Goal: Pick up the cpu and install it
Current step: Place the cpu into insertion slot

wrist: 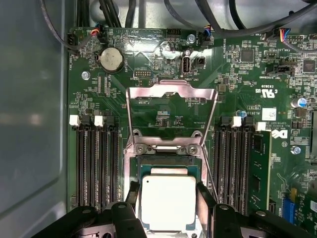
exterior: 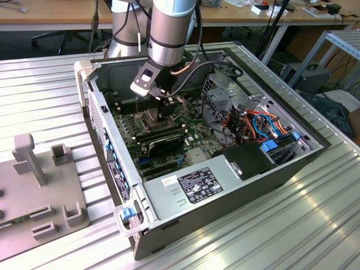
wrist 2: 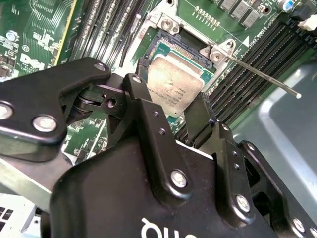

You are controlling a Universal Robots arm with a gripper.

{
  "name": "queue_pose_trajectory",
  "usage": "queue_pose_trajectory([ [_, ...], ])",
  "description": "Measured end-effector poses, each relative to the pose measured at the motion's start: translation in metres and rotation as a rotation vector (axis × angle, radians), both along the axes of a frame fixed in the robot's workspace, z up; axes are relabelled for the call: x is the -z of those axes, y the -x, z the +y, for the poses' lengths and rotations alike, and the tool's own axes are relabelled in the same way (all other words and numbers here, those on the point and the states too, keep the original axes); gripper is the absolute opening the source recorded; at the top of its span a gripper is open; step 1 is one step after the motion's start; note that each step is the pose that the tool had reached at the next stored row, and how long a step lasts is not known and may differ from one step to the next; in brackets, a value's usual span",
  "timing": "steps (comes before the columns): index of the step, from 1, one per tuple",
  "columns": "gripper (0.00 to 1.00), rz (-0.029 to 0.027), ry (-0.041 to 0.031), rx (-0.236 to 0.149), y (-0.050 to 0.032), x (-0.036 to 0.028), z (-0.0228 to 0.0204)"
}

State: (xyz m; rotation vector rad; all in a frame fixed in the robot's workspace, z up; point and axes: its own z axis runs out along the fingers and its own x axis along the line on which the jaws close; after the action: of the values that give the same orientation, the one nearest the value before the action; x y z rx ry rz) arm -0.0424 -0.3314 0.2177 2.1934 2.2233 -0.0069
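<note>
Exterior view: gripper (exterior: pixel 163 103) reaches down into the open computer case (exterior: pixel 236 209). Both wrist views show more: fingers (wrist: pixel 205 197) pinching the cpu (wrist: pixel 168 201) directly over the socket (wrist 2: pixel 167 47). The first wrist view shows the raised plate (wrist: pixel 171 90).

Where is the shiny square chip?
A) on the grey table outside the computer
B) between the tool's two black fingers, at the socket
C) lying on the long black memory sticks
B: in both wrist views the cpu sits between the tool's fingers, at the open socket.

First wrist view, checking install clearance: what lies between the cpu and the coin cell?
The raised silver load plate, hinged by the cpu; first wrist view.
</note>
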Motion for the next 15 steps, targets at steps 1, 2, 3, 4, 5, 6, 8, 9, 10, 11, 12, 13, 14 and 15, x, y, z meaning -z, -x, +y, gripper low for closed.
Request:
queue_pose_trajectory([
  [1,0.55,0.0000,0.0000,0.000,0.0000,0.0012,0.0000],
  [2,0.55,0.0000,0.0000,0.000,0.0000,0.0032,0.0000],
  [3,0.55,0.0001,0.0001,0.000,-0.0001,0.0047,0.0000],
  [4,0.55,0.0000,0.0000,0.000,-0.0001,0.0054,0.0000],
  [5,0.55,0.0002,0.0002,0.000,-0.0001,0.0057,-0.0001],
  [6,0.55,0.0001,0.0002,0.000,-0.0001,0.0059,-0.0001],
  [8,0.55,0.0001,0.0001,0.000,-0.0001,0.0061,0.0000],
  [9,0.55,0.0001,0.0001,0.000,-0.0001,0.0061,0.0000],
  [10,0.55,0.0000,0.0000,0.000,-0.0002,0.0063,0.0000],
  [11,0.55,-0.0002,-0.0002,0.000,-0.0002,0.0067,0.0000],
  [12,0.55,0.0000,0.0000,0.000,-0.0002,0.0077,0.0000],
  [13,0.55,0.0000,0.0000,0.000,-0.0002,0.0083,0.0000],
  [14,0.55,0.0001,0.0000,0.000,-0.0001,0.0091,0.0000],
  [15,0.55,0.0000,0.0000,0.000,-0.0002,0.0100,0.0000],
])
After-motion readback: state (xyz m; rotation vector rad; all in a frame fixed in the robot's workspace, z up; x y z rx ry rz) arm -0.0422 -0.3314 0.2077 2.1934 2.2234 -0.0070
